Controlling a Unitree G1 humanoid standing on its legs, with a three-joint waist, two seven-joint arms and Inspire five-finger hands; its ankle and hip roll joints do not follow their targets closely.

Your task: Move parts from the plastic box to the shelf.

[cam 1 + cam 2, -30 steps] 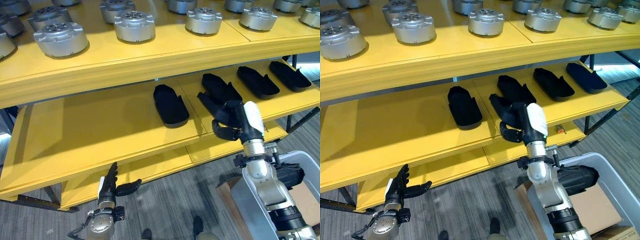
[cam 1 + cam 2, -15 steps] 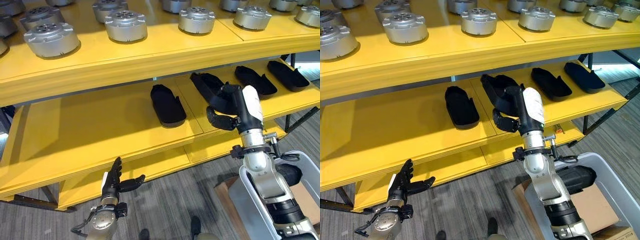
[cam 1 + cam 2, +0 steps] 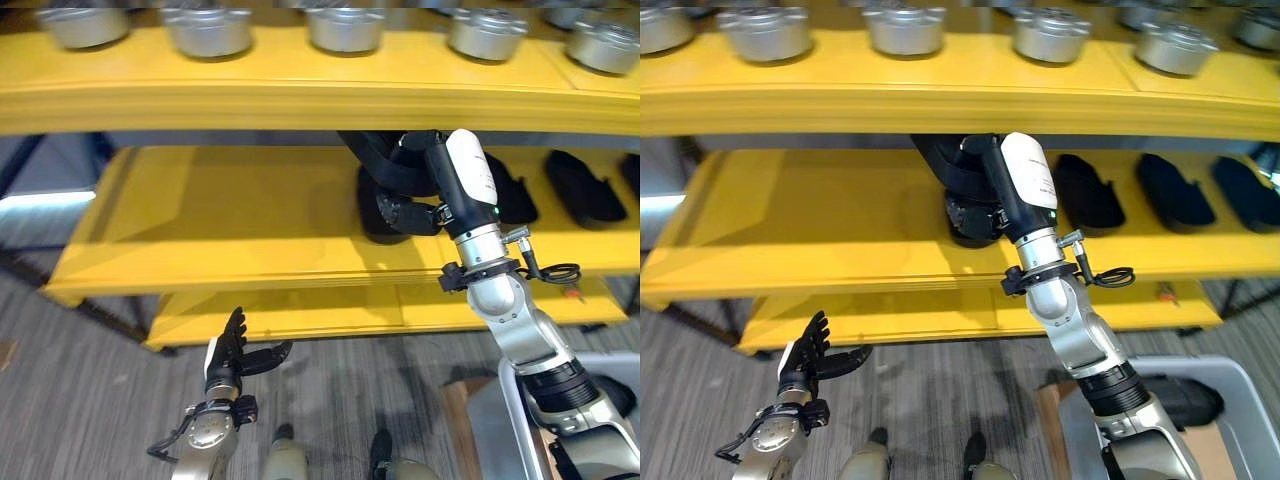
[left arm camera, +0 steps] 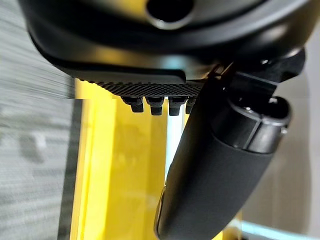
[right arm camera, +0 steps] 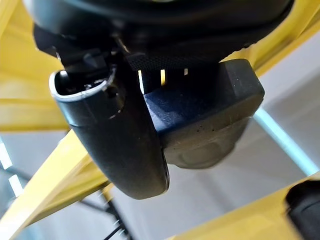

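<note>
The black part [image 3: 385,165] is up in the right hand [image 3: 415,195], carried in over the middle shelf [image 3: 230,215] just under the lip of the top shelf [image 3: 300,95]. In the right wrist view the thumb and fingers are clamped round it, thumb on one face, fingers hidden behind the other. It looks like a dark, matte, moulded piece, long and rounded at the end, the same sort as the black parts [image 3: 585,190] already lying along the middle shelf to the right. Its long axis seems to run back into the shelf, away from the front edge, with the hand below and in front of it. Another black part [image 3: 375,215] lies on the middle shelf right beneath the hand, so my guess is the coming move turns on shifting left toward the bare yellow board before lowering. The left hand [image 3: 235,360] is held well above the floor, in front of the shelves, fingers spread and holding nothing. Silver round parts [image 3: 345,25] sit in a row on the top shelf.
</note>
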